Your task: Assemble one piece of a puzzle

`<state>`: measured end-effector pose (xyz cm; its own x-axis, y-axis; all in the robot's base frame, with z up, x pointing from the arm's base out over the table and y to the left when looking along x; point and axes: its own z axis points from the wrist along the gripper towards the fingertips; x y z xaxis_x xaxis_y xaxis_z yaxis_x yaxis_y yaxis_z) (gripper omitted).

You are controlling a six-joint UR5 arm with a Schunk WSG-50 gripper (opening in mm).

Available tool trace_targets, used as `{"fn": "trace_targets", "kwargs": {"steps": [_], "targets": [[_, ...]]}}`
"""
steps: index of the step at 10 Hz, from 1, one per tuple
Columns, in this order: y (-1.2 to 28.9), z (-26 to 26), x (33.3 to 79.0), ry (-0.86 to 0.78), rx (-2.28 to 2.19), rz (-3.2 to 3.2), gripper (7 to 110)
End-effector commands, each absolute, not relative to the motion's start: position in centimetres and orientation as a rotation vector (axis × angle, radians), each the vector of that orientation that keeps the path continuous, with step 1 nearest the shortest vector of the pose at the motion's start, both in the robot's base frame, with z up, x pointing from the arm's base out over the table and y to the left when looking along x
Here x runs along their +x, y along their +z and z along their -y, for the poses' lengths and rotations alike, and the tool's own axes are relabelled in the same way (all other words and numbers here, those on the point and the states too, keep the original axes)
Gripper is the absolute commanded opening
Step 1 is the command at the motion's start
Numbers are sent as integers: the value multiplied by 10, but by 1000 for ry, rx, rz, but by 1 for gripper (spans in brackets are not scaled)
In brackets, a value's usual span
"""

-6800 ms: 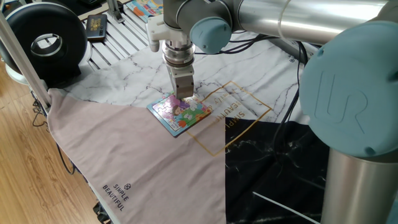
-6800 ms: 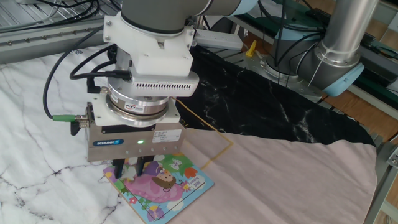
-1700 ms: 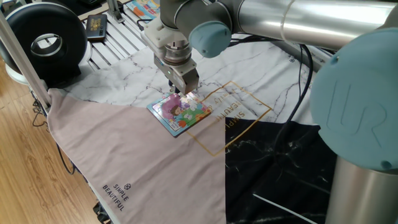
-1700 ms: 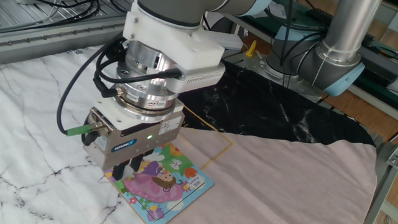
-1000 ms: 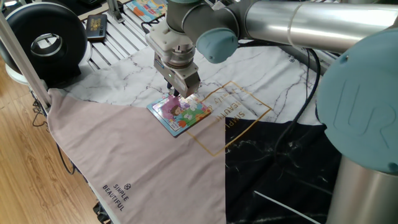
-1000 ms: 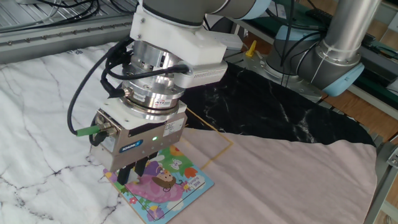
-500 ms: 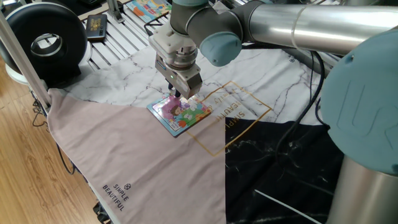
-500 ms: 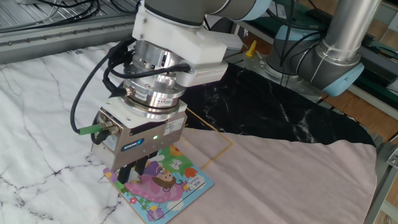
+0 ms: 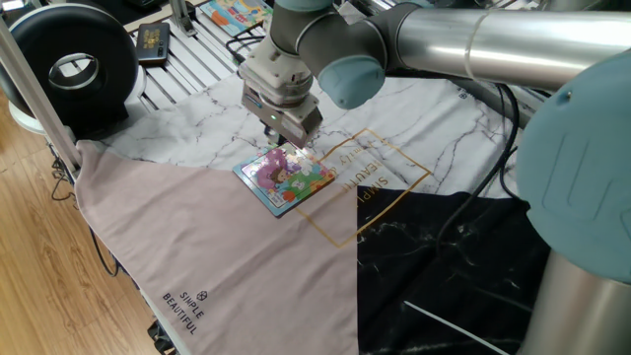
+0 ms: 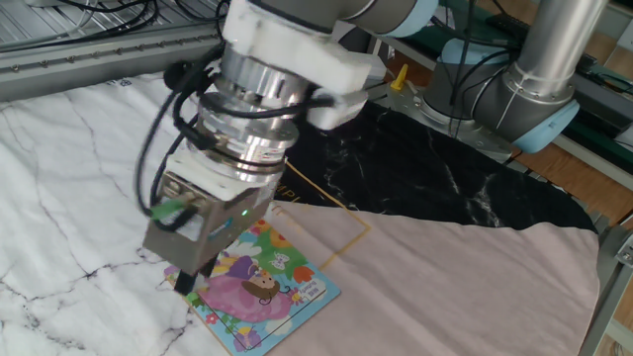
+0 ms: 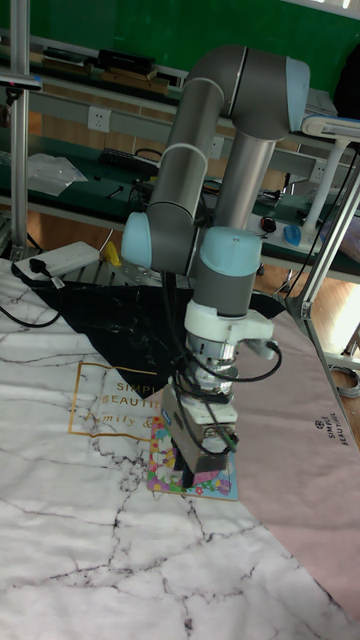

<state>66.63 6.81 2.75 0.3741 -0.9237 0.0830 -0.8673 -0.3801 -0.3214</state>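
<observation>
Since half a second ago the gripper (image 10: 190, 280) has swung and tilted over the puzzle (image 10: 259, 289); in the other fixed view its body is motion-blurred and leans toward the left, where before it sat squarer above the board. The puzzle itself has not shifted.

The puzzle lies flat on the worktop (image 9: 187, 251), on the seam where a marble-print cloth (image 10: 59, 158) meets a pinkish-grey cloth (image 9: 227, 266), just beside a gold square outline with lettering (image 9: 380, 168). In one fixed view the gripper (image 9: 291, 148) hangs over the far corner of the puzzle (image 9: 287, 177), its tips a little above the board's surface. In the other fixed view the dark fingertips (image 10: 186, 280) come down at the left corner of the board. In the tall fixed view the gripper (image 11: 194, 468) covers much of the puzzle (image 11: 215, 486), with only its near and left edges showing.

The jaws stand close together, but blur and the gripper body hide the gap, so I cannot tell whether they hold anything. The piece cannot be made out in any view; if it is there, it is hidden under the fingertips.

Far left in one fixed view stand a black round fan-like device (image 9: 74, 64) and a second colourful board (image 9: 237, 12) on a slatted surface. A black marble-print cloth (image 10: 445, 173) lies on the far side.
</observation>
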Motion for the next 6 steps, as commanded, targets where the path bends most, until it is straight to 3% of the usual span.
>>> {"fn": "trace_targets", "kwargs": {"steps": [1,6], "targets": [[41,-83,684,-479,-2497,-1321,7],[6,-72,659,-330,-2526,-1363,7]]}}
